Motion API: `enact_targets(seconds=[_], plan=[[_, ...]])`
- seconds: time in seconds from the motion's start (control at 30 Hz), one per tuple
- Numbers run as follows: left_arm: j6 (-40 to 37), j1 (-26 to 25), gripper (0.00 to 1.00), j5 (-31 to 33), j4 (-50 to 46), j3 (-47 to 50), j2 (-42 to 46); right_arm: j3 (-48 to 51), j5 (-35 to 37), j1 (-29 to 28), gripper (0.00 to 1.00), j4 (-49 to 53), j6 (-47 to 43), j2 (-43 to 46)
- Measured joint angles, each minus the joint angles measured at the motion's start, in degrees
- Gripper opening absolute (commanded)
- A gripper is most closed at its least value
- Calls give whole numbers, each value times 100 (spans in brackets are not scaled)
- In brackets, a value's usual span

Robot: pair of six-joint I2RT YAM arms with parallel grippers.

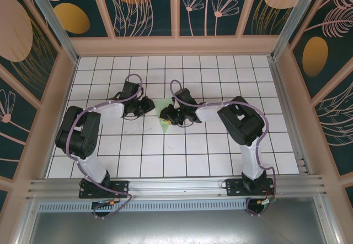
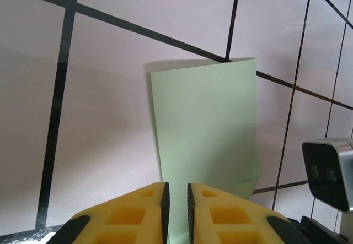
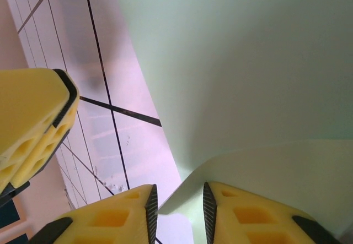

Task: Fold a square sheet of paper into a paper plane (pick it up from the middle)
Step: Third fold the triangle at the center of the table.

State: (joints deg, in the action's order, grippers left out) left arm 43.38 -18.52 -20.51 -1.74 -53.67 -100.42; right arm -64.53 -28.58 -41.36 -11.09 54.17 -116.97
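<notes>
White grid-tile tabletop (image 1: pixel 110 145) inside a box of teal walls (image 1: pixel 143 7) w/ peach leaf and flower prints. Both arms reach in toward the middle.

The square sheet of paper (image 1: pixel 165 124), pale mint, sits approx mid-tabletop, mostly tucked under the arm tips in the top view, so only a small greenish wedge shows there. The left pincer (image 1: pixel 145 106) is at about 10 o'clock from the sheet. The right pincer (image 1: pixel 167 114) is right over it, at about 3 o'clock.

Left wrist cam: the paper (image 2: pixel 207 123) looks like a tall rectangle running toward 12 o'clock from the yellow fingers (image 2: pixel 132 213), w/ a small kink at its 5 o'clock corner. The jaws are only a crack apart, and green shows in the slit. The gap looks wider than the sheet, so imo it's not really clamped, and the paper lies beyond the pads. A grey camera block (image 2: pixel 328 172) pokes in at 3 o'clock.

Right wrist cam: the paper (image 3: pixel 248 62) takes up most of the view, and a flap of it (image 3: pixel 276 167) curls up at 5 o'clock. Its edge lands in the gap between the yellow fingers (image 3: pixel 110 219). The jaws are partly open, a bit wider than on the left, w/ nothing squeezed afaict. Another yellow finger (image 3: pixel 33 123) sits at 9 o'clock, over the tiles just beside the sheet's edge.
</notes>
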Motion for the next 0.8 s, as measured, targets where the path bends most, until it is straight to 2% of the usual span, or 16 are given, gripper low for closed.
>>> enact_targets(seconds=[0.17, 0.47, 0.57, 0.8], plan=[[0, 0, 23, -20, 0, 48, 4, -11, -31, 0, 39, -15, 2, 2], [-4, 0, 21, -208, 7, 136, 31, -28, -44, 0, 39, -4, 0, 2], [-9, 0, 17, -308, 20, 201, 31, -39, -31, 0, 34, 37, -2, 2], [-24, 0, 9, -505, 31, 378, 33, -42, 133, 0, 11, 216, -63, -28]])
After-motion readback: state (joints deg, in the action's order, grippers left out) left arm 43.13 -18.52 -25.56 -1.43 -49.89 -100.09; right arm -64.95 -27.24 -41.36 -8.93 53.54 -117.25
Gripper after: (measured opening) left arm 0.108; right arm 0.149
